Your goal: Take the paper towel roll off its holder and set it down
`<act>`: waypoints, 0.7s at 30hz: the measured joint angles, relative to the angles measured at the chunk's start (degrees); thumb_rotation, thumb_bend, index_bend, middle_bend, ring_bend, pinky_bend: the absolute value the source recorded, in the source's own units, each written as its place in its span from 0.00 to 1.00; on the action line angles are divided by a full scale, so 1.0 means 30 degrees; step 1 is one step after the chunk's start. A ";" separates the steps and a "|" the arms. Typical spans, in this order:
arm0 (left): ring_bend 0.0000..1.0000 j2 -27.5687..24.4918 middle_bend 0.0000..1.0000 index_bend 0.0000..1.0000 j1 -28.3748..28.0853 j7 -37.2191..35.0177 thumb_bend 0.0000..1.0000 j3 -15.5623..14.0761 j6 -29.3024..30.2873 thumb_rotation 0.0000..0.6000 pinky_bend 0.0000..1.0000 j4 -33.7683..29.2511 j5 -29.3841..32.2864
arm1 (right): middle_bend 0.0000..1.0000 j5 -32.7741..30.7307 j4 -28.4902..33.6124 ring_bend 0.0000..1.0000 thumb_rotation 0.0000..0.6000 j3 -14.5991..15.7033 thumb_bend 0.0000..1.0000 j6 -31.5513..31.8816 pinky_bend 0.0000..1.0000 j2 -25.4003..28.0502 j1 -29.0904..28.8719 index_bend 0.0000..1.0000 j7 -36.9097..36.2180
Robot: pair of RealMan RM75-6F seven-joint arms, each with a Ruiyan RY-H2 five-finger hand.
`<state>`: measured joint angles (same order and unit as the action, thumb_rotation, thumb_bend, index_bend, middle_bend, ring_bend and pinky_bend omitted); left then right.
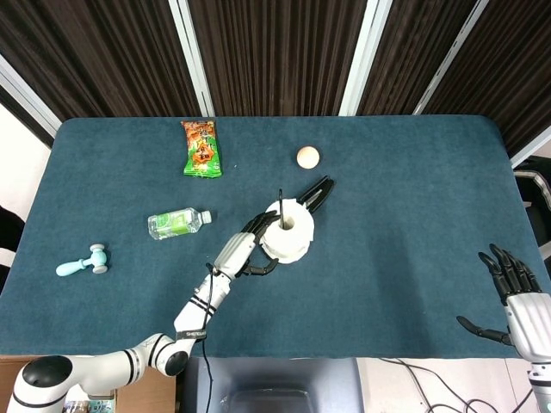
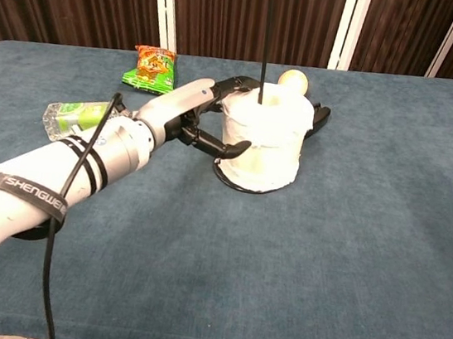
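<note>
White paper towel roll (image 2: 264, 141) on holder (image 2: 266, 37), left hand (image 2: 204, 116) against its left side.

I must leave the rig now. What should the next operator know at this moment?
Left hand: fingers around the side of the paper towel roll, not yet gripping it.
Right hand: open, holding nothing, at the table's near right edge.
The roll is on its holder, rod through the core, close beside the black stapler.
Done: the roll is pushed to the right.
Left: grasp it, lift it off the rod and set it on the table.
</note>
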<state>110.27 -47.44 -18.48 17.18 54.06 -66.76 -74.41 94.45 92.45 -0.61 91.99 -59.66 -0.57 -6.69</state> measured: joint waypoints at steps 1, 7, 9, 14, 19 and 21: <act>0.09 0.0225 0.21 0.14 0.0001 -0.0134 0.40 0.0102 0.0057 1.00 0.09 0.0200 0.0116 | 0.00 -0.0008 0.0009 0.00 1.00 -0.0006 0.12 0.0005 0.22 0.0030 0.0000 0.00 -0.0064; 0.29 0.2390 0.41 0.44 -0.0062 -0.1599 0.40 0.0630 0.1372 1.00 0.31 0.3038 0.0251 | 0.00 0.0007 0.0040 0.00 1.00 -0.0007 0.12 0.0019 0.22 0.0180 -0.0001 0.00 -0.0322; 0.33 0.3015 0.45 0.49 -0.0108 -0.2203 0.40 0.0676 0.1871 1.00 0.35 0.4118 0.0062 | 0.00 0.0011 0.0037 0.00 1.00 -0.0014 0.12 0.0060 0.22 0.0179 0.0016 0.00 -0.0343; 0.39 0.3929 0.52 0.59 -0.0208 -0.3303 0.39 0.0660 0.2982 1.00 0.41 0.5753 -0.0601 | 0.00 0.0050 0.0023 0.00 1.00 0.0004 0.12 0.0069 0.22 0.0174 0.0027 0.00 -0.0352; 0.41 0.3922 0.55 0.63 -0.0158 -0.3896 0.37 0.0602 0.3853 1.00 0.43 0.5989 -0.1184 | 0.00 0.0064 0.0011 0.00 1.00 0.0027 0.12 -0.0023 0.22 0.0146 0.0001 0.00 -0.0255; 0.41 0.3606 0.55 0.63 -0.0087 -0.3953 0.37 0.0589 0.4254 1.00 0.43 0.5714 -0.1393 | 0.00 0.0068 0.0005 0.00 1.00 0.0038 0.12 -0.0069 0.22 0.0118 -0.0015 0.00 -0.0182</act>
<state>121.09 -47.70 -30.34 18.95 66.82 -49.61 -78.59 94.66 92.47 -0.49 91.78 -59.31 -0.61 -7.23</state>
